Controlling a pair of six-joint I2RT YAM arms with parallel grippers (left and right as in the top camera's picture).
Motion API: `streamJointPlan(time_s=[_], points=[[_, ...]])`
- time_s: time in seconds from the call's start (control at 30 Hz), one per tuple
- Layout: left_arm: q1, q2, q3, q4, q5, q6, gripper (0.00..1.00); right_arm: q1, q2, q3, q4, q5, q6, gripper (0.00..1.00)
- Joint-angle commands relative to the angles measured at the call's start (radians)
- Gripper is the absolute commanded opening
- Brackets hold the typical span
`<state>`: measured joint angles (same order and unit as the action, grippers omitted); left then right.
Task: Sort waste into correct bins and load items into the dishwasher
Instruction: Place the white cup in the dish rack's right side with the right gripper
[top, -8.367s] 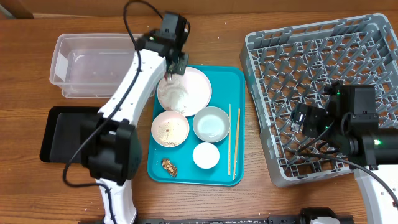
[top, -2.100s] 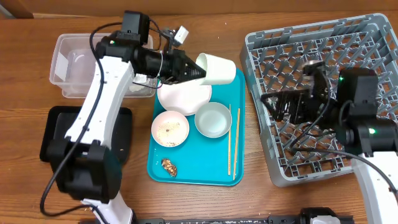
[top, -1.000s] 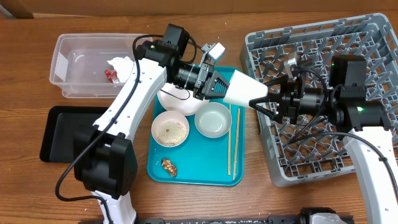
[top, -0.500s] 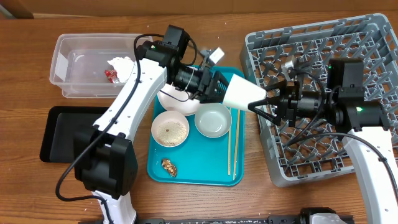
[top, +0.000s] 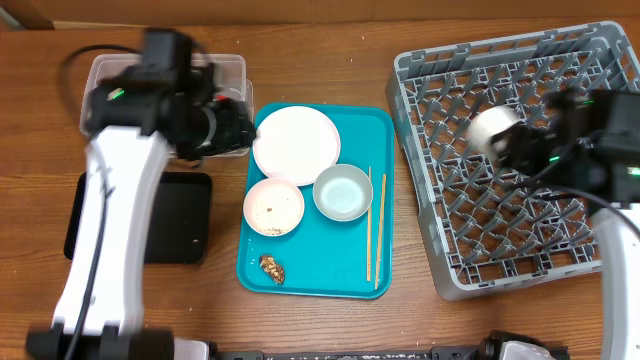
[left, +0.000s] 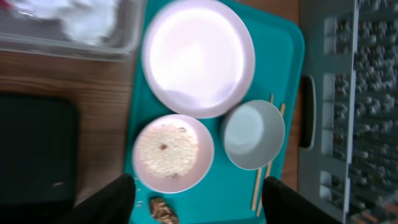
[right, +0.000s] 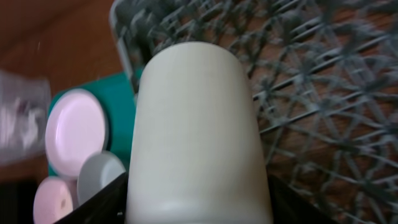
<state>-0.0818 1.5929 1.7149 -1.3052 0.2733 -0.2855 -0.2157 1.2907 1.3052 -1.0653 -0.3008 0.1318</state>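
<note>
Now: right gripper (right: 199, 202) clamped on white cup (right: 196, 118) over dish rack (right: 317, 93); left gripper (left: 200, 199) fingers apart above teal tray (left: 283, 68).

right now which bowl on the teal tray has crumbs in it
The white bowl, nearest the brown lump; the grey-blue bowl beside it is empty.

You had bare wood lane between teal tray (top: 320, 262) and rack (top: 440, 272), centre-right of frame. Left arm (top: 100, 230) lay across clear tub (top: 233, 80) and black tray (top: 182, 222), blocking left side. Cup (top: 495, 128) hung over rack's upper middle; rack's lower pegs stood unobstructed.
</note>
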Motion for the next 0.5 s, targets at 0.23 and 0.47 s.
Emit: streamJointPlan(time_s=[0.23, 0.47], points=[[0.015, -0.076, 0.009, -0.029, -0.195, -0.011, 0.73, -0.356, 0.174, 0.289, -0.241, 0.264, 0.135, 0.15], [0.015, -0.076, 0.008, -0.029, -0.195, -0.010, 0.73, -0.478, 0.311, 0.289, -0.277, 0.269, 0.135, 0.09]])
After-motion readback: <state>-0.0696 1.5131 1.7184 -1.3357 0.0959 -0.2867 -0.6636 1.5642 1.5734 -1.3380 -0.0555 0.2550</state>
